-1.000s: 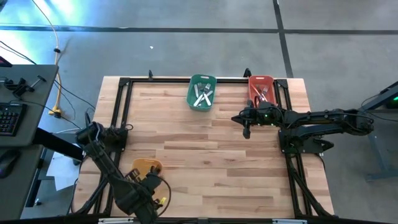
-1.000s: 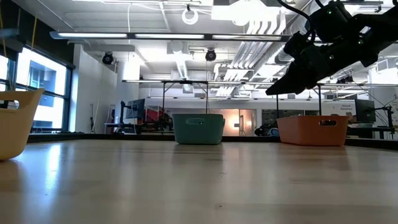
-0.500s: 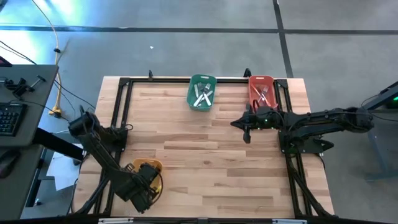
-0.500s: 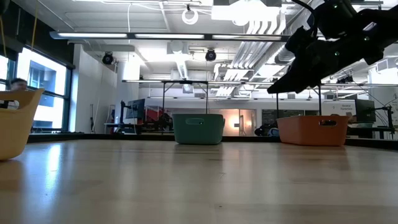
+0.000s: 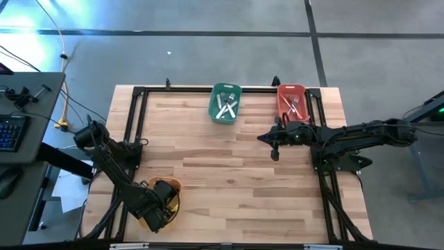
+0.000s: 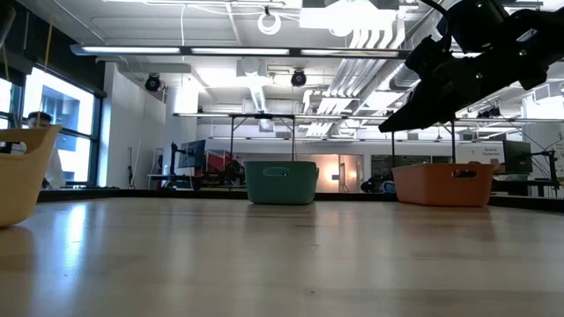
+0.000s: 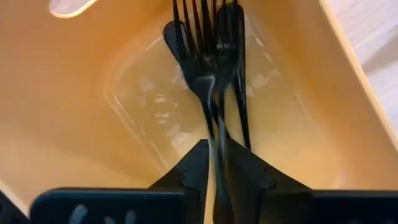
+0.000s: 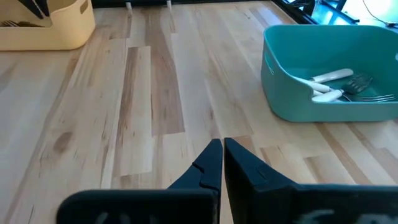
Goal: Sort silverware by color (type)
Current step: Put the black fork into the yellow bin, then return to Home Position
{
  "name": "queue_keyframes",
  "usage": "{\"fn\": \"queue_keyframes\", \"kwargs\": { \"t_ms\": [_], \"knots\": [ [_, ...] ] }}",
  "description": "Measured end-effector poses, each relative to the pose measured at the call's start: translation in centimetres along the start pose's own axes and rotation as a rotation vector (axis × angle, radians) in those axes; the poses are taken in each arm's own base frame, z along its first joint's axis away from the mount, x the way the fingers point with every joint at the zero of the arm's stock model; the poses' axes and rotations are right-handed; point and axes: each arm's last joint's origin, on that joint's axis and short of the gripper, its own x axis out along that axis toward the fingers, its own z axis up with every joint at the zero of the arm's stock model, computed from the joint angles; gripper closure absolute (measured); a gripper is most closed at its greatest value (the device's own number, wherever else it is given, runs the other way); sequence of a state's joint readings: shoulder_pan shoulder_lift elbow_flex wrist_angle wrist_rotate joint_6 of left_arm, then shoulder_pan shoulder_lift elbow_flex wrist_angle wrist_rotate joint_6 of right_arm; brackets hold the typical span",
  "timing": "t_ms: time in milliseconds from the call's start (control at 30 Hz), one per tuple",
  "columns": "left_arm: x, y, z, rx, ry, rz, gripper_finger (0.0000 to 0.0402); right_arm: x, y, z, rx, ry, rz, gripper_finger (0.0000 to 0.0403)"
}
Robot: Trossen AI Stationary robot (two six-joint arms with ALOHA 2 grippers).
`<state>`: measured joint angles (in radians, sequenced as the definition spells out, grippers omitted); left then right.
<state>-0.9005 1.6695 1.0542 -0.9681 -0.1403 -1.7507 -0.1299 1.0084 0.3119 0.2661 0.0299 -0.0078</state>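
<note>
The yellow bin (image 5: 171, 185) stands near the table's near left corner and holds several black forks (image 7: 214, 56). My left gripper (image 5: 161, 203) points straight down into it. Its fingers stand a narrow gap apart, with the blurred handle of one black fork (image 7: 210, 106) between them. My right gripper (image 5: 275, 154) is shut and hangs above the table, in front of the red bin (image 5: 291, 104). Red-handled forks lie in that bin. White-handled forks (image 8: 328, 84) lie in the green bin (image 5: 225, 103). My left gripper has the black fork's handle (image 7: 216, 163) between its fingers from above, along the line of the fingers. A strip of yellow bin shows beside the handle, and I cannot tell whether either finger touches it. The fork's tines lie among the other forks on the bin's floor.
A black metal frame (image 5: 139, 125) runs along the table's edges. The bare wooden tabletop (image 5: 222, 167) lies between the three bins. A desk with a keyboard (image 5: 10, 132) stands beyond the table's left edge. A person (image 6: 40, 150) shows far off in the room.
My left gripper has moved from the table's near edge toward the far edge and gone down into the yellow bin.
</note>
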Motion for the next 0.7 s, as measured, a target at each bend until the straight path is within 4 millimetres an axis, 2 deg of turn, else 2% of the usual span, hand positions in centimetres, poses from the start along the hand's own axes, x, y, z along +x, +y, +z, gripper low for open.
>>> {"fn": "queue_keyframes", "kwargs": {
  "t_ms": [200,333,500,700],
  "knots": [
    [0.0,0.0,0.0,0.108,0.015,0.004,0.0334,0.0,0.0,0.0,0.0,0.0,0.0,0.0401],
    [0.0,-0.1,0.0,0.202,0.077,-0.003,0.0332,0.0,0.0,0.0,0.0,0.0,0.0,0.0401],
    [-0.5,-0.8,0.6,0.295,0.107,-0.106,0.0349,0.0,0.0,0.0,0.0,0.0,0.0,0.0401],
    [-2.4,-1.4,2.8,0.368,-0.004,-0.281,0.0383,0.0,0.0,0.0,-0.002,0.0,0.0,0.0401]
  ]
}}
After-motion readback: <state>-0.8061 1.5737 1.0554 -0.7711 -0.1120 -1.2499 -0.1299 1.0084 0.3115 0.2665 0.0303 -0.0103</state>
